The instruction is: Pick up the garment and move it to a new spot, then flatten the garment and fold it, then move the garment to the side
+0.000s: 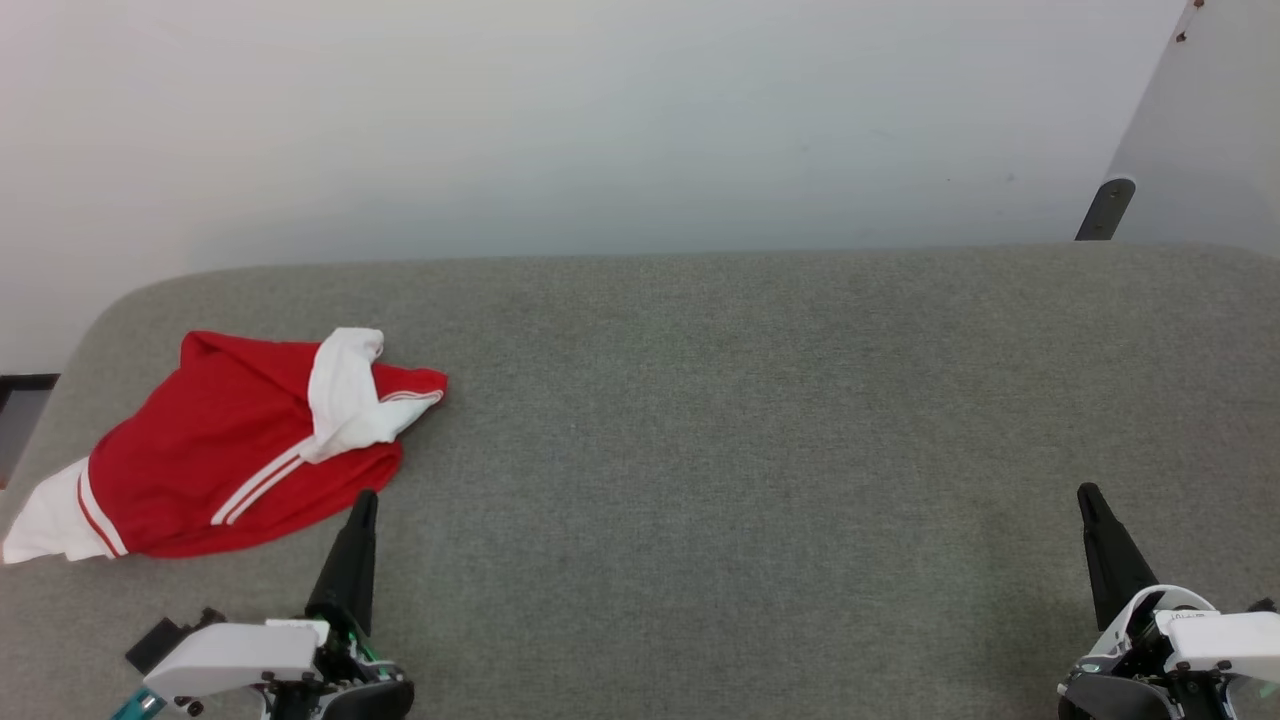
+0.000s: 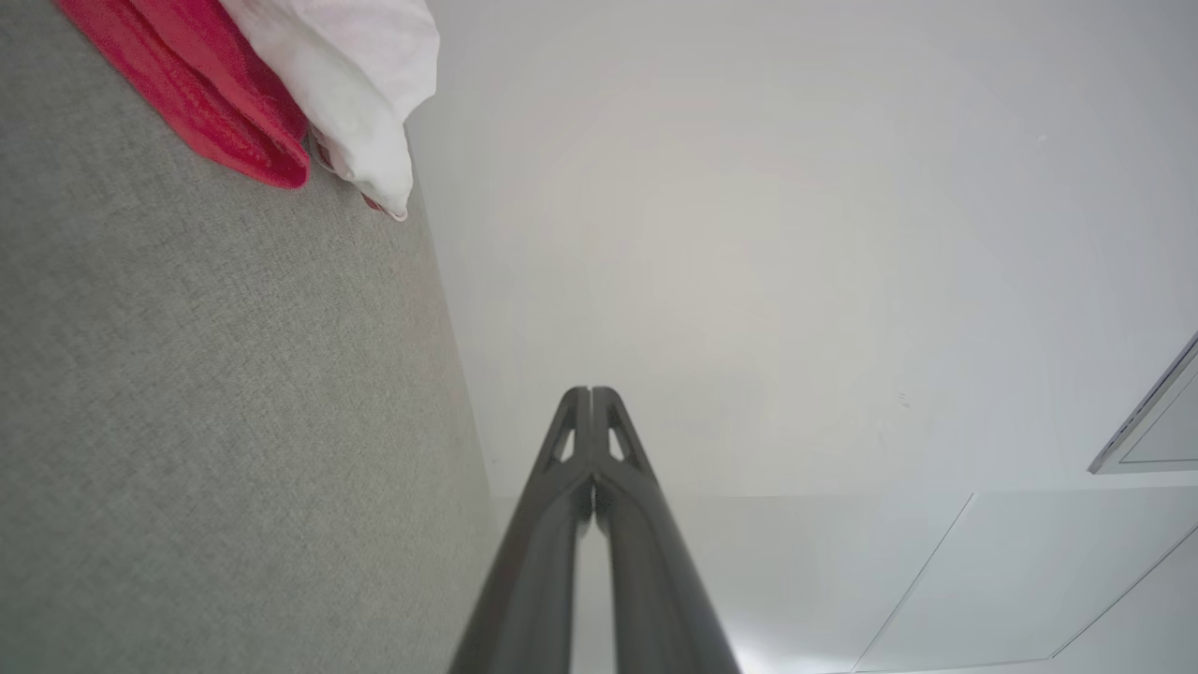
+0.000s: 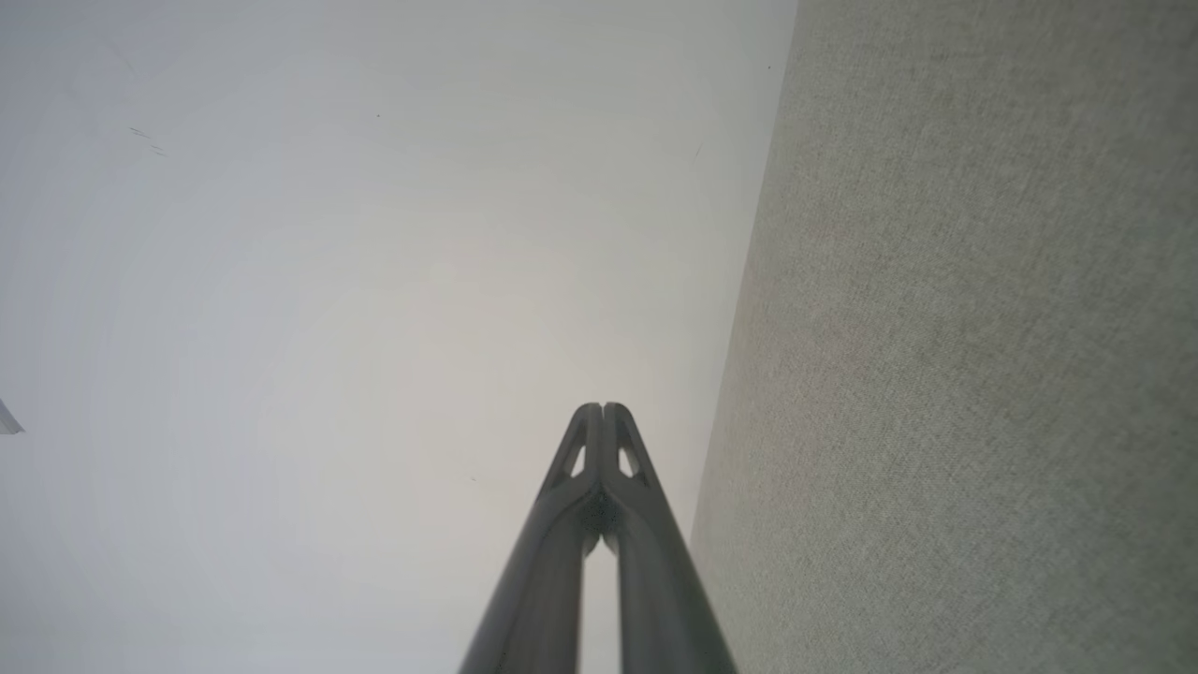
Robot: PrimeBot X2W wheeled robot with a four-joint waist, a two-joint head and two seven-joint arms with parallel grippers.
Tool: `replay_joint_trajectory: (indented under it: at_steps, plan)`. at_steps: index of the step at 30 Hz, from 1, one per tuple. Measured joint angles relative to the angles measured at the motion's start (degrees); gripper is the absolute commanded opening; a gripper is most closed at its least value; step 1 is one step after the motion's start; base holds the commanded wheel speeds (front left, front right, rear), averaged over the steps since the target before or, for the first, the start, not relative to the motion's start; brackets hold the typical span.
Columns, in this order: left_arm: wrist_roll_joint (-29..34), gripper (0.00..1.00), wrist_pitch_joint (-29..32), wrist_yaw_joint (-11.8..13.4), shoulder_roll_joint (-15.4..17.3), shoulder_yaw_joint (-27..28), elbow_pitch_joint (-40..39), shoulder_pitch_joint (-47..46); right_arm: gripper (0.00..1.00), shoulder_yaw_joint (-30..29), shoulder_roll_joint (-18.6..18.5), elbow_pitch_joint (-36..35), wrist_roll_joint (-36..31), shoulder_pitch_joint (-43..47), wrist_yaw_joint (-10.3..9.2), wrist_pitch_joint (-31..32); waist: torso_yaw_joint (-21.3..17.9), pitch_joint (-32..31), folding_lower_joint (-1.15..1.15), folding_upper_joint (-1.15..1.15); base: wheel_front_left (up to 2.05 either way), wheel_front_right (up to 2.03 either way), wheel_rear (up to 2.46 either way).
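The left gripper (image 1: pixel 364 505), two long dark fingers on a white wrist, has its jaws pressed fully together and grips nothing. In the left wrist view its tips (image 2: pixel 591 395) meet flush, with just a thin slit lower down between the finger shafts. The right gripper (image 1: pixel 1090 497) is closed the same way and is also empty, its tips (image 3: pixel 604 409) touching in its own wrist view. Both grippers are held well above the grey, felt-like cloth table top (image 1: pixel 720 420), the left near the front left and the right far off at the front right. The bright red soft-cloth garment (image 1: pixel 225 450), with white end panels and thin white double stripes, lies crumpled at the table's left end, one white panel folded over its top and another reaching the left edge. From the head camera the left fingertip stands just beside the garment's near red hem, though it is held too high to touch it. The left wrist view shows the garment (image 2: pixel 220 108) up and to the side of the fingers, a rolled red edge with a white flap draped beside it, and nothing between the fingers. Beyond the table is a pale plain wall (image 1: pixel 600 120), and the head view also takes in a dark slanted bracket (image 1: pixel 1105 208) at the upper right.
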Motion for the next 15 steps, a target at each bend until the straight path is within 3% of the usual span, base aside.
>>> replay_joint_trajectory:
  at_steps: [4,5,15]
  plan:
    - [0.0,0.0,0.0,0.0,0.0,0.0,0.0,0.0,0.0,0.0,0.0,0.0,0.0,0.0,0.0,0.0,0.0,0.0,0.0,0.0,0.0,0.0,0.0]
    - [0.0,1.0,0.0,0.0,0.0,0.0,0.2,0.0,1.0,0.0,0.0,0.2,0.0,0.0,0.0,0.0,0.0,0.0,0.0,0.0,0.0,0.0,0.0]
    - [0.7,1.0,-0.8,0.1,-0.4,-0.4,3.2,1.4,1.0,0.0,0.3,3.8,-0.2,1.1,-0.02,-0.5,0.0,0.0,0.0,0.0,0.0,0.0,0.0]
